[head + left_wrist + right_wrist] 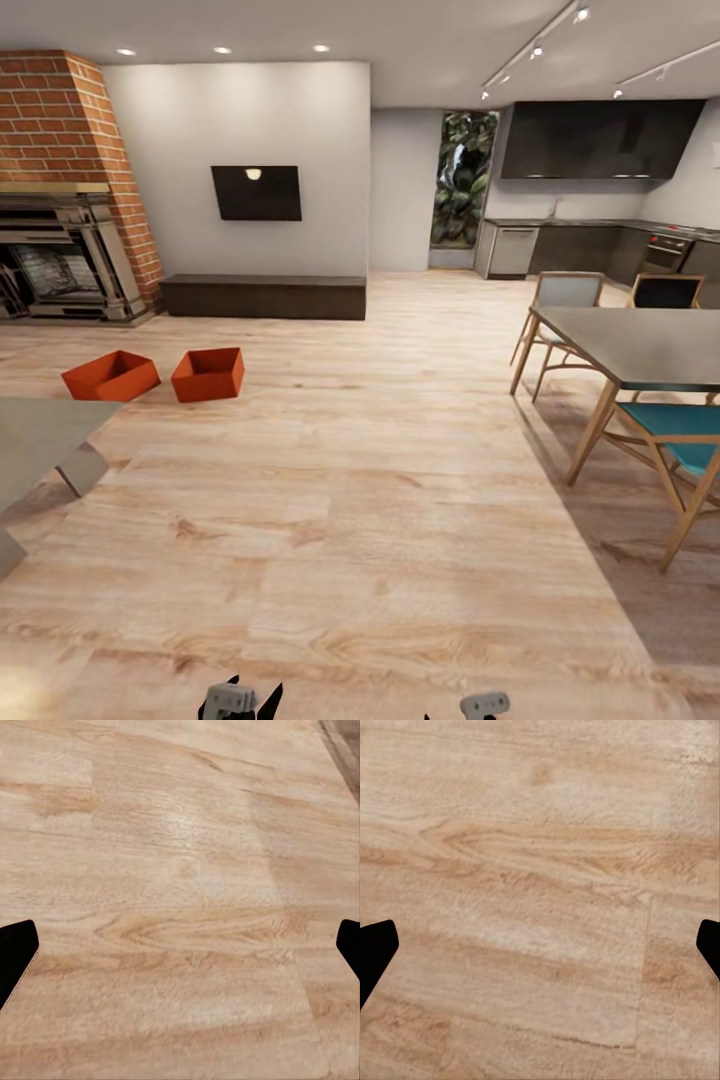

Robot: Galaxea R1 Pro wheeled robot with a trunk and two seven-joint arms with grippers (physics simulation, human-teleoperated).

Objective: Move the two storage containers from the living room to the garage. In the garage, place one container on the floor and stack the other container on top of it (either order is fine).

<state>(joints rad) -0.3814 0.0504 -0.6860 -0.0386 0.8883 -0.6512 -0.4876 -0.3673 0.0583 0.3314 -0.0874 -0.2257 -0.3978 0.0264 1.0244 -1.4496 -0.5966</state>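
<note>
Nearest, at the bottom edge of the head view: left gripper [240,700] and right gripper [485,706], both low over the light wood plank floor [380,520]. In the wrist views each gripper's two dark fingertips [15,952] [375,952] sit at opposite edges of the picture with bare planks between them: jaws spread wide, nothing held, on both sides.

Near left: corner of a grey table [40,440] with a slanted leg.

Right, mid-distance: grey-topped dining table [640,345] on wooden legs. A teal-seated chair [680,440] sits at its near side; two more chairs [570,300] stand at the far side.

Left, mid-distance: the two storage containers on the plank floor of the living room, side by side and just apart. Left container [110,375] is turned at an angle; right container [208,374] is just beside it. Both upright, open tops up; insides look empty.

Farther: low dark bench [265,297] against the wall, with the black TV [257,193] above it. Far left: red-brick fireplace [70,190].

Far right: dark kitchen cabinets [600,140], counter and oven [665,255]. Between them and the TV wall, a tall window with foliage [465,180].
</note>
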